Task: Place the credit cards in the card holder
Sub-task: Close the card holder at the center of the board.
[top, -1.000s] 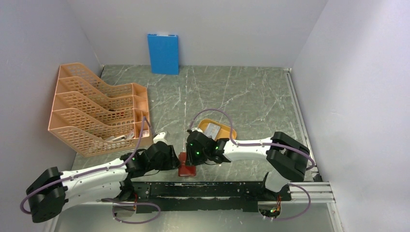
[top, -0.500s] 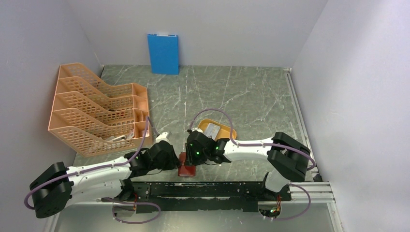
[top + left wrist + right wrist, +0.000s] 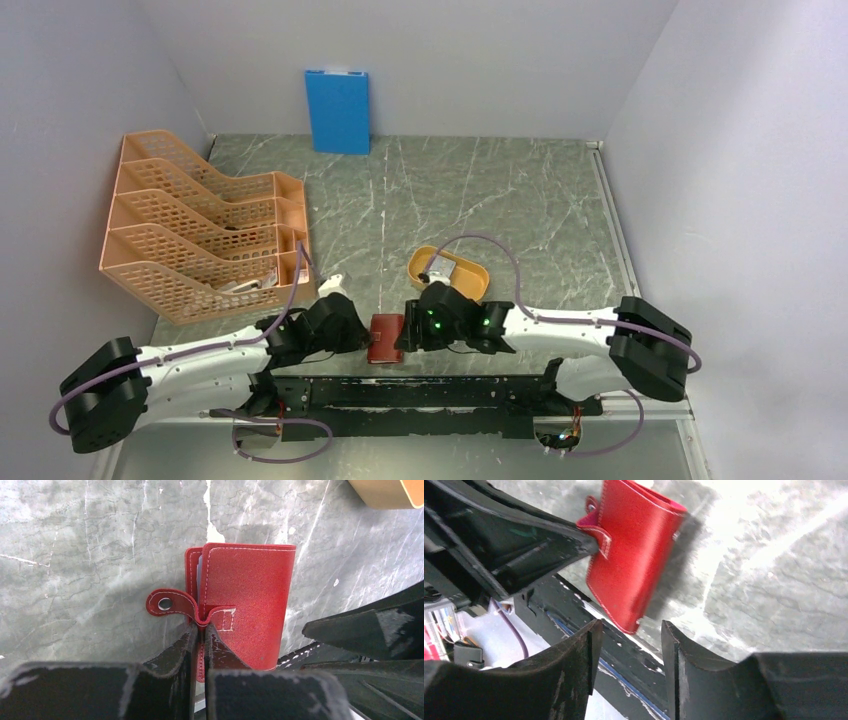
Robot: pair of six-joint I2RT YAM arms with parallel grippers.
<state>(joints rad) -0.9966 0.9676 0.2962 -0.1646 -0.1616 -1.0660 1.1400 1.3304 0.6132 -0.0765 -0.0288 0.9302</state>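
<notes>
Grey marbled table (image 3: 480, 200), biggest thing here. Orange mesh file rack (image 3: 200, 225) sits at its left side. Blue board (image 3: 338, 110) stands upright against the back wall. Yellow-orange oval tray (image 3: 447, 268) is mid-table with something pale in it, too small to tell what.

The red card holder (image 3: 386, 338) is at the near edge of the table, right by the black base rail, between my two arms and just this side of the tray. It is folded shut, with the snap tab (image 3: 167, 603) undone and sticking out to one side. A pale sliver shows between the covers along that edge; can't tell whether it's a card.

My left fingers (image 3: 192, 640) are clenched on the tab's strap, right where it meets the cover. My right fingers (image 3: 589, 640) are spread apart, grasping nothing, just off the holder's lower corner and not touching it.
</notes>
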